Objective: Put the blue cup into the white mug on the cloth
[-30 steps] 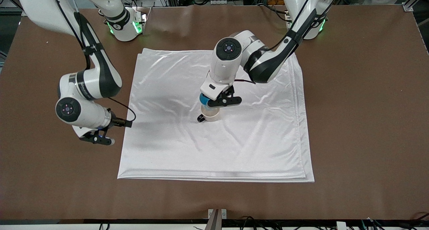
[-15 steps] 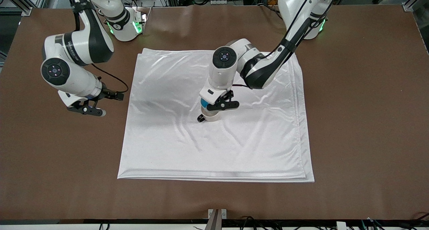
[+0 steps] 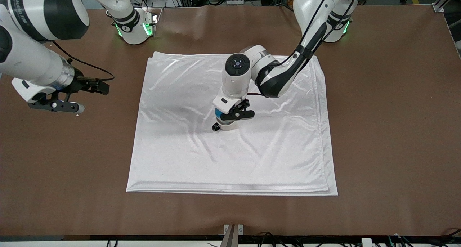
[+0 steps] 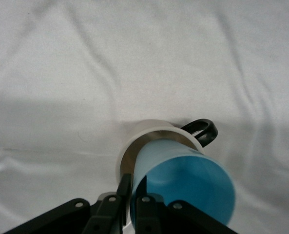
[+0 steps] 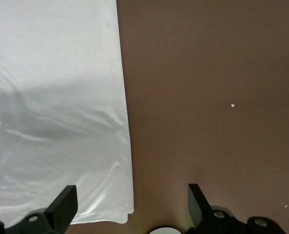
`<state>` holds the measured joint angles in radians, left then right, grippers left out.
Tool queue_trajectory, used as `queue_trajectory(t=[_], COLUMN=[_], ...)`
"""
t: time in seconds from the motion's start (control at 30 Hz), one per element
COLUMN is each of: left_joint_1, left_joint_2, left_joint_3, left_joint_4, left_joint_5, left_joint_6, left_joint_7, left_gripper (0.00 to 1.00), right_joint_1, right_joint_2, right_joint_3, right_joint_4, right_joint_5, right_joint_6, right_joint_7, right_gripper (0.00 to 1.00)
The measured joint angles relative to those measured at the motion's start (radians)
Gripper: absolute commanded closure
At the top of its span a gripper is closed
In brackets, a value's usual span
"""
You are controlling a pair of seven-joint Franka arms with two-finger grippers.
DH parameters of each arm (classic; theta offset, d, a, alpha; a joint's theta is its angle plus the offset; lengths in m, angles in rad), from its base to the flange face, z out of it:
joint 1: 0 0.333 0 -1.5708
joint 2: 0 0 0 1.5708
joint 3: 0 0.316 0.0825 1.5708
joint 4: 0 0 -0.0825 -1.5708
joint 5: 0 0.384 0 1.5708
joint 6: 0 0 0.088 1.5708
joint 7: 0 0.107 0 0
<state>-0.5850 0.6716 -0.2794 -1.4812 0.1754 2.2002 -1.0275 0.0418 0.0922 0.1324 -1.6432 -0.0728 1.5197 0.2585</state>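
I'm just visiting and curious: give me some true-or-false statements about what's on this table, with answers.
1. The blue cup is partly inside the white mug. True.
2. The mug stands on bare table. False: it stands on the cloth.
3. The left end effector grips the cup's rim. True.
4. The right end effector holds the mug. False: it is open, over the table by the cloth's edge.
5. The mug's handle is blue. False: black.

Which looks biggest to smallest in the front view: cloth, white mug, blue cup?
1. cloth, by far the largest.
2. and 3. white mug and blue cup: unranked, both mostly hidden under the left gripper.
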Motion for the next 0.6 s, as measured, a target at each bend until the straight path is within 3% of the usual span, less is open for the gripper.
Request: queue_trajectory(t=[0.37,0.6], left_joint_1=[-0.005,-0.003], left_joint_2=[-0.012,-0.105], left_joint_3=[0.008,0.013], left_joint_4=[0.029,0.05], left_joint_5=[0.003,0.006], left_joint_6=[0.001,-0.066], left_joint_7=[0.0,0.0], left_gripper=[0.0,0.0], right_joint_1=[-0.026,-0.051], right_joint_2=[-0.01,-0.032], right_joint_3=[-0.001,0.001], right_joint_4=[0.081,0.111], right_joint_5=[0.013,0.014], right_joint_6=[-0.051,-0.051], right_joint_7=[-0.063,-0.123], right_gripper=[0.0,0.0])
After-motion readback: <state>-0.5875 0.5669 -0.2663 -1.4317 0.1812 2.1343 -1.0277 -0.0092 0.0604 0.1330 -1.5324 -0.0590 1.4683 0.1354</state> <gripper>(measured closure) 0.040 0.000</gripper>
